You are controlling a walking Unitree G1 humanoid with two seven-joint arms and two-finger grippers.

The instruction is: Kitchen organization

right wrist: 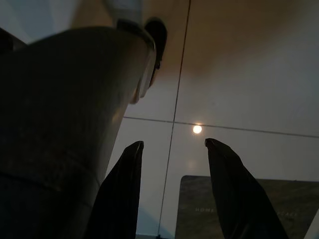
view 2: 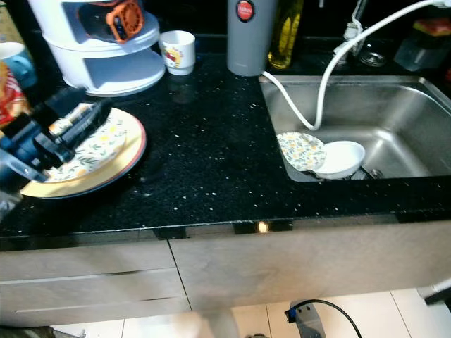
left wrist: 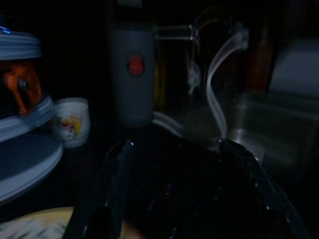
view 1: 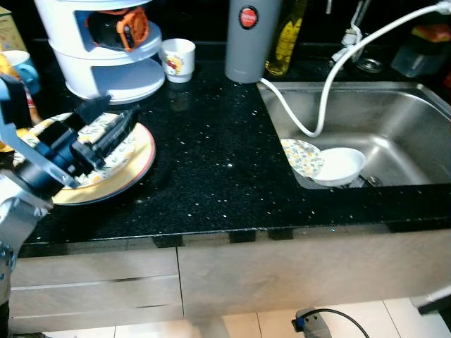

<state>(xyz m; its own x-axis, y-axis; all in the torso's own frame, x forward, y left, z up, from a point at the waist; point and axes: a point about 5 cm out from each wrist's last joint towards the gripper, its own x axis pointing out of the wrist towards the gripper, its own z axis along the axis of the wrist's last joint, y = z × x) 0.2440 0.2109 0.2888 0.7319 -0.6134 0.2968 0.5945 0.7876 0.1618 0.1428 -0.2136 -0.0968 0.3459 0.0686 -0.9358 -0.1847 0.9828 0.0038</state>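
Observation:
My left gripper (view 1: 120, 107) hovers open just above a stack of plates (view 1: 138, 159) at the left of the black counter (view 1: 211, 162). The top plate has a floral pattern and the one below it has a yellow rim. Nothing sits between its fingers (left wrist: 117, 184). In the steel sink (view 1: 394, 113) on the right lie a floral plate (view 1: 303, 156) and a white bowl (view 1: 340, 165). My right gripper (right wrist: 174, 143) hangs open at my side, pointing at the tiled floor.
A white tiered rack (view 1: 106, 56) stands behind the plates, with a small printed cup (view 1: 177, 60) beside it. A grey flask (view 1: 250, 39) and an oil bottle (view 1: 287, 35) stand at the back. A white hose (view 1: 331, 77) drops into the sink. Drawers run below the counter edge.

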